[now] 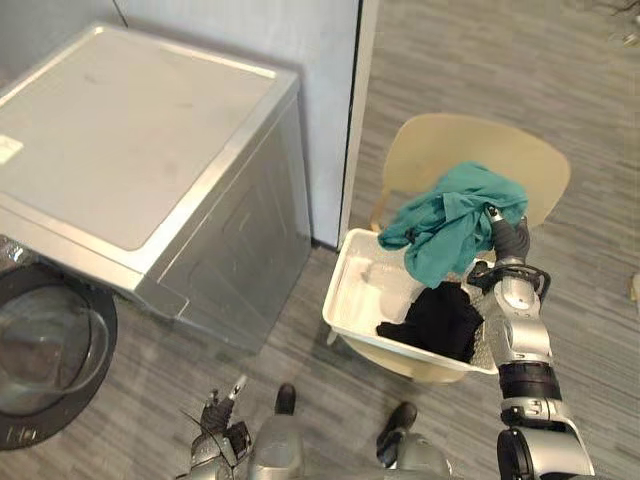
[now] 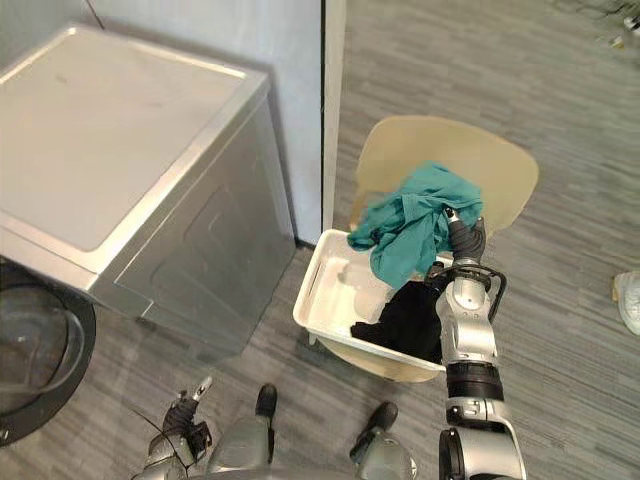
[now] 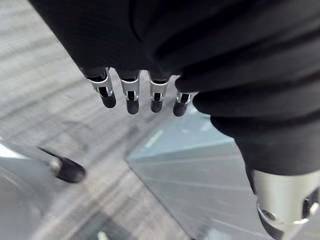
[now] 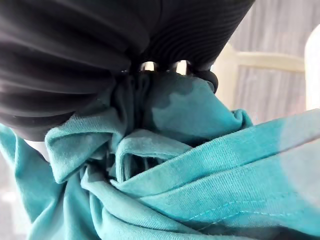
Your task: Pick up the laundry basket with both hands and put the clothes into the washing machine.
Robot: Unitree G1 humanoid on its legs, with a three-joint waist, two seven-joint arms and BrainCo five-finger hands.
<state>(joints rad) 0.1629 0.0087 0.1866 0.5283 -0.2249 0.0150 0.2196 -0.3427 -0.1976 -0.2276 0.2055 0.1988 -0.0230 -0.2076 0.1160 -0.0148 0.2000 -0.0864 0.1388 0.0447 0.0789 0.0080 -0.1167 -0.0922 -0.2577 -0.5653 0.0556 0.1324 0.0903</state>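
Observation:
A teal garment (image 1: 455, 215) hangs bunched above the white laundry basket (image 1: 345, 300), lifted partly out of it. My right hand (image 1: 508, 238) grips its upper right edge; in the right wrist view the teal cloth (image 4: 200, 165) is gathered tight under the hand's dark cover (image 4: 75, 45). A black garment (image 1: 440, 320) lies in the basket's near right corner. The basket rests on a beige chair (image 1: 470, 140). My left hand (image 1: 215, 420) hangs low at the lower left with relaxed fingers (image 3: 132, 97) and holds nothing.
The silver washing machine (image 1: 130, 140) stands to the left, its round dark glass door (image 1: 45, 350) at the lower left. A pale wall panel (image 1: 330, 100) rises between machine and chair. A white shoe (image 2: 628, 300) shows at the right edge.

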